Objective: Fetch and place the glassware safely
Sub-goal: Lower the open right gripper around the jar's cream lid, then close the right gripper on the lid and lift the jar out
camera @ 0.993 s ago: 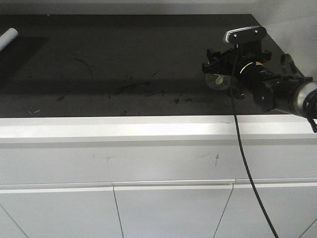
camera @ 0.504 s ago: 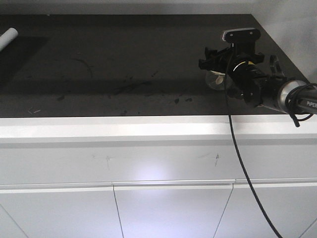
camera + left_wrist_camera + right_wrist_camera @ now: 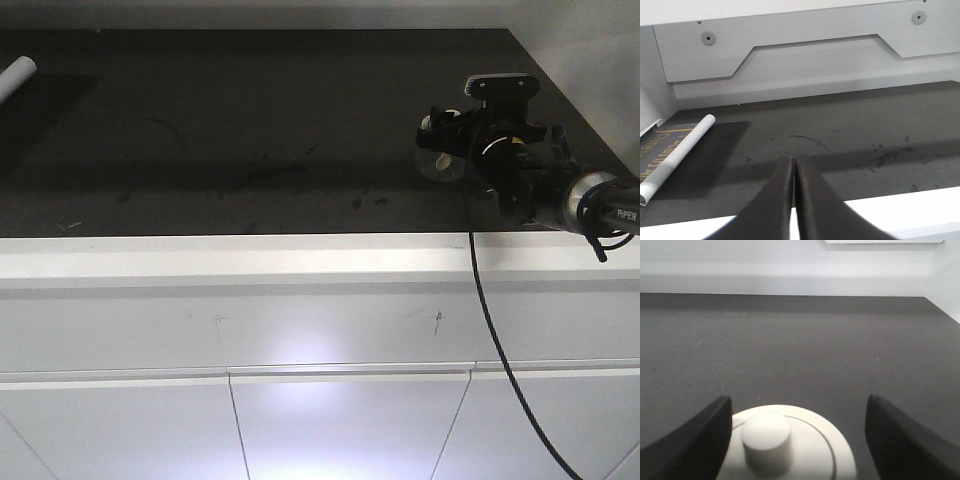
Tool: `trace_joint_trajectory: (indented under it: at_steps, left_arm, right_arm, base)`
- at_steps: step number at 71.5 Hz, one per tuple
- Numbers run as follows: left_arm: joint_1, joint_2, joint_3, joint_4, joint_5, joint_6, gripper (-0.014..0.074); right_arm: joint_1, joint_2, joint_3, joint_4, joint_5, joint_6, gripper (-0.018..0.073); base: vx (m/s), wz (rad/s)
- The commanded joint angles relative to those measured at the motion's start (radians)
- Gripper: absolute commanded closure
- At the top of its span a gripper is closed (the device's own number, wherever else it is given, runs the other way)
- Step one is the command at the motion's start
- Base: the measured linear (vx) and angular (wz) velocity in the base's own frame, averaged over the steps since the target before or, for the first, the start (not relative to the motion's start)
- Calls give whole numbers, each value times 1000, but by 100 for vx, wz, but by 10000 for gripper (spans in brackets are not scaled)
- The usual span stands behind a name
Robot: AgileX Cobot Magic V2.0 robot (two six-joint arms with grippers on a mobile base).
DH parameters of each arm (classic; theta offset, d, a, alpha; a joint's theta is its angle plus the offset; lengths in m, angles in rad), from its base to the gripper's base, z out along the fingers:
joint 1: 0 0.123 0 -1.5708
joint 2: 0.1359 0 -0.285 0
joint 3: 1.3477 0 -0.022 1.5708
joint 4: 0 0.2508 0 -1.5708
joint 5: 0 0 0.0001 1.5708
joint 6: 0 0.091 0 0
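The glassware (image 3: 437, 166) is a small clear jar with an off-white lid (image 3: 800, 455) and a central knob (image 3: 765, 432). It stands on the dark countertop (image 3: 250, 120) at the right. My right gripper (image 3: 441, 133) hovers over it, open. In the right wrist view the lid lies between the fingers of the right gripper (image 3: 799, 405). The left finger (image 3: 700, 432) is at the lid's rim and the right finger (image 3: 905, 435) stands well clear of it. My left gripper (image 3: 792, 162) is shut on nothing above the counter's front edge; the front view does not show it.
A white rolled tube (image 3: 17, 75) lies at the far left on a dark mat (image 3: 705, 155). The counter has a white front lip (image 3: 300, 255) with cabinet doors below. A white wall (image 3: 590, 50) closes the right side. A black cable (image 3: 490, 330) hangs from the right arm.
My right wrist has rolled and drifted slightly right over the jar. The jar has stayed in the same spot on the counter.
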Motion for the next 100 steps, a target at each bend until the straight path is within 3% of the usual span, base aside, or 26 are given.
trace_joint_trajectory:
  at_steps: [1, 10, 17, 32, 67, 83, 100]
  left_arm:
    - [0, 8, -26, -7, -71, -5, 603]
    - [0, 8, -26, -7, -71, -5, 603]
    - [0, 8, -26, -7, -71, -5, 603]
    - [0, 8, -26, -7, -71, -5, 603]
    - [0, 8, -26, -7, -71, -5, 603]
    - [0, 8, -26, -7, -71, -5, 603]
    - [0, 8, -26, -7, -71, -5, 603]
  right_arm:
    - [-4, -56, -32, -35, -81, -6, 57]
    - [-4, -56, -32, -36, -68, -6, 125]
    - [-4, -56, -32, -36, -68, -6, 229]
    - [-4, -56, -32, -36, -57, -6, 573]
    - [7, -175, -5, -54, 28, 7, 567]
    - [26, -311, 220, -61, -86, 5, 566]
    - [27, -512, 470, -165, -172, 51, 564]
  base:
    - [0, 0]
    - [0, 0]
    - [0, 0]
    - [0, 0]
    - [0, 0]
    - [0, 0]
    - [0, 0]
